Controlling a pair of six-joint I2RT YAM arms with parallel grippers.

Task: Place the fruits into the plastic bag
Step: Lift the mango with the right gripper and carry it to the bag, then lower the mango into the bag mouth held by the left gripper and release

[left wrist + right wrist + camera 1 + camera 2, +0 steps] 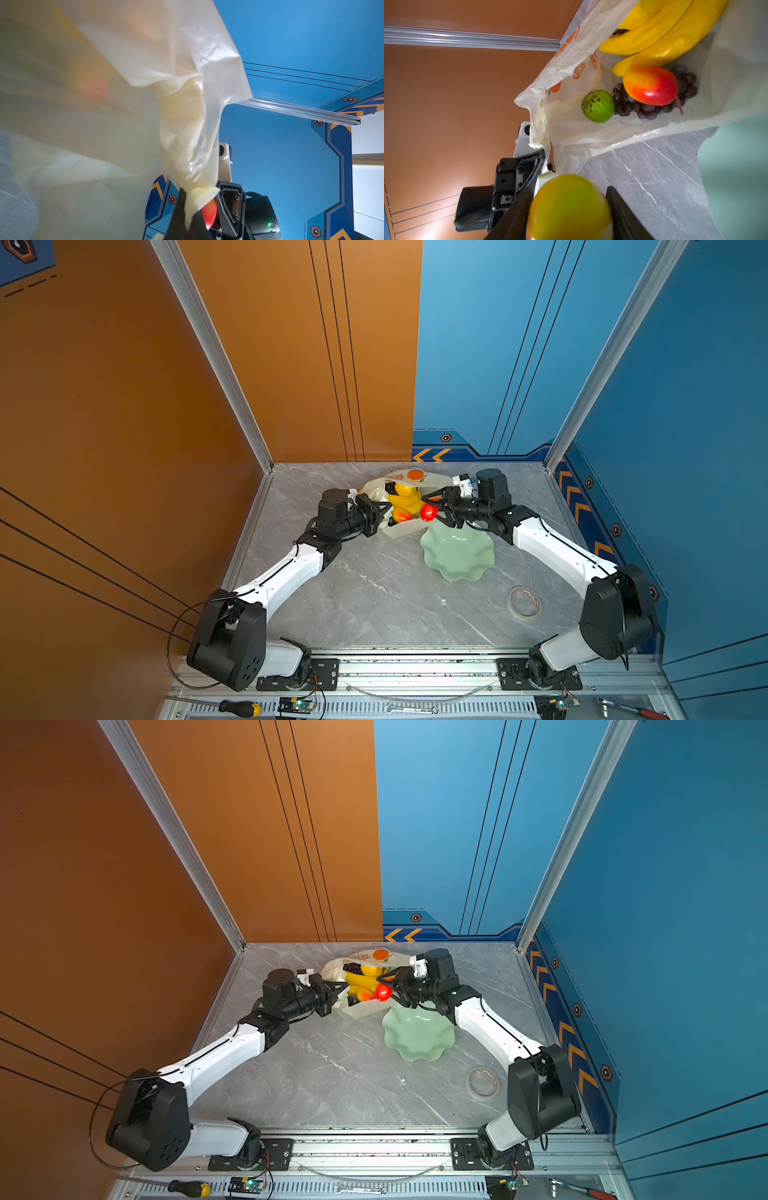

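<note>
Overhead stereo pair, close wrist views

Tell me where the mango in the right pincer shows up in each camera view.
Top view: mango, red, mid-frame, just right of the mouth of the plastic bag.
Top view: mango in the matching place, beside the bag's mouth.
Left wrist: red sliver behind the bag's gathered edge.
Right wrist: close up and blurred, held in the right pincer.
Shared landmark: the plastic bag.
</note>
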